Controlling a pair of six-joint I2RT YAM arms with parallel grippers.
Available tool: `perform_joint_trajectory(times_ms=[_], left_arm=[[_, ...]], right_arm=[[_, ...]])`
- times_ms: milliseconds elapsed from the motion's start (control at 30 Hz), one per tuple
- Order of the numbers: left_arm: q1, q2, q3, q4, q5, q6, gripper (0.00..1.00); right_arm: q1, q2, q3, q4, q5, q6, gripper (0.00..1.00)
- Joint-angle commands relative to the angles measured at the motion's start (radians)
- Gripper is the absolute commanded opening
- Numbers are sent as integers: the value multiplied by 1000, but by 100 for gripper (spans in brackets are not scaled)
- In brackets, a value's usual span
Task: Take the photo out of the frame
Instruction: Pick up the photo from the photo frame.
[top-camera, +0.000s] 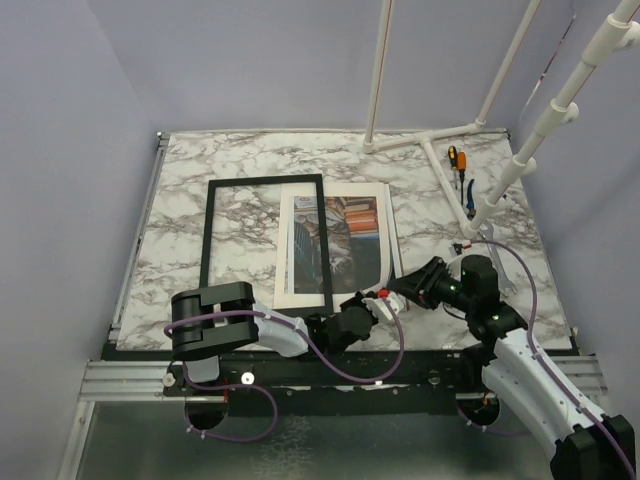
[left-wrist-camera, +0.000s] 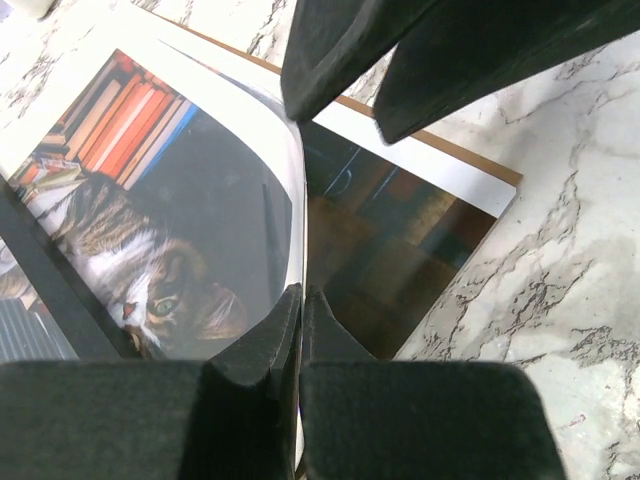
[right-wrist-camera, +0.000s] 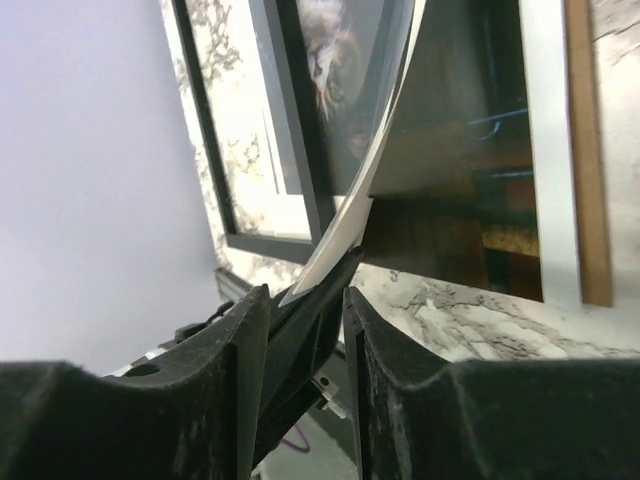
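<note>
one photo (top-camera: 350, 235), long axis near-to-far, near edge clamped in left pincer (left-wrist-camera: 300, 300); right pincer (right-wrist-camera: 305, 300) narrowly parted

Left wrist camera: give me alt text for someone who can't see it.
The left tool, shut, pinches the curled white edge of the cat photo, held raised over a dark reflective panel and a brown board on the marble table. Black fingers of the right tool sit at the top, beside that edge.
</note>
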Motion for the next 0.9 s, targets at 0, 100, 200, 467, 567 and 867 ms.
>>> perform_joint_trajectory(times_ms=[0, 100, 200, 467, 567, 867], left_arm=[[-6, 1, 5, 21, -33, -21, 0], [-6, -5, 2, 20, -34, -30, 0], [-6, -14, -2, 24, -33, -33, 0], [-6, -33, -10, 27, -24, -44, 0], [-6, -33, -13, 30, -21, -48, 0], [-6, -32, -24, 42, -9, -75, 0]], right_arm=[[-2, -76, 49, -238, 152, -69, 39], [-2, -112, 68, -331, 213, -96, 41], [-2, -120, 70, -385, 250, -122, 48], [-2, -50, -33, -283, 148, -137, 59], [-2, -18, -52, -234, 130, -132, 59], [-2, 72, -68, -104, 96, -129, 59]])
